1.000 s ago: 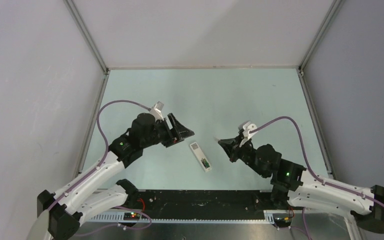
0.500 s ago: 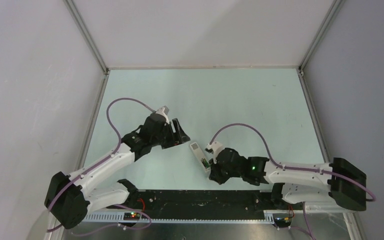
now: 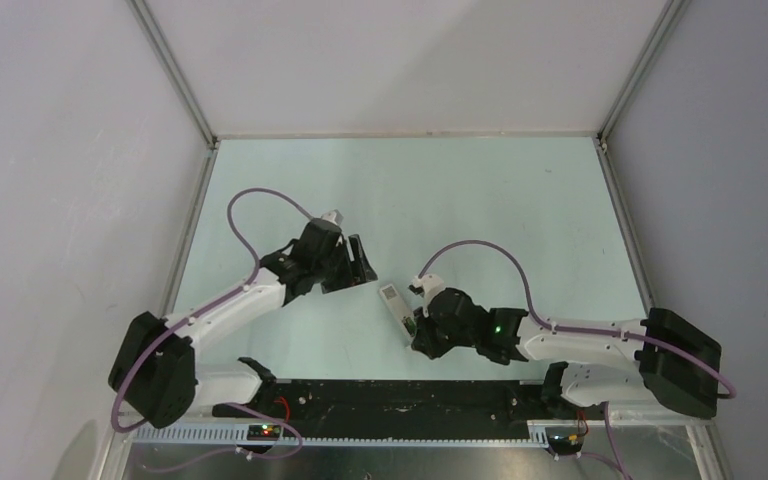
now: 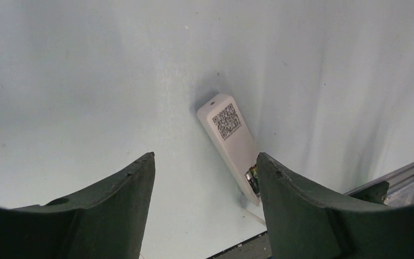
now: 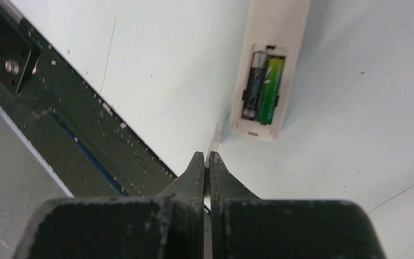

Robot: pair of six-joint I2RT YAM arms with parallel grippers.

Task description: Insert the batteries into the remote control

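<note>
Right gripper: jaws clenched on a thin white strip seen edge-on. The strip sticks out past the fingertips toward the remote control and ends just beside the corner of its bay end. Can't tell if it touches the remote.

The remote lies back-up on the table. Its battery bay is uncovered. In the bay are two cells side by side, lengthwise and touching: the blackish battery on the strip's side and the green battery on the other side. Both are seated inside the recess. The green one has a dark end at the bay's outer end.

The black rail runs diagonally on the strip side of the remote, apart from it.

Left gripper: jaws released, spread wide, nothing between the pads. It hovers off the table. The remote shows in the gap between the fingers, closer to one of them. That finger's edge hides part of the bay end. The QR label is on the remote's back, at the end away from the bay.

Top view: the remote lies diagonal between the two grippers. The left gripper is near the QR end, not touching. The right gripper is at the bay end and overlaps it from above, so contact is not visible there.
</note>
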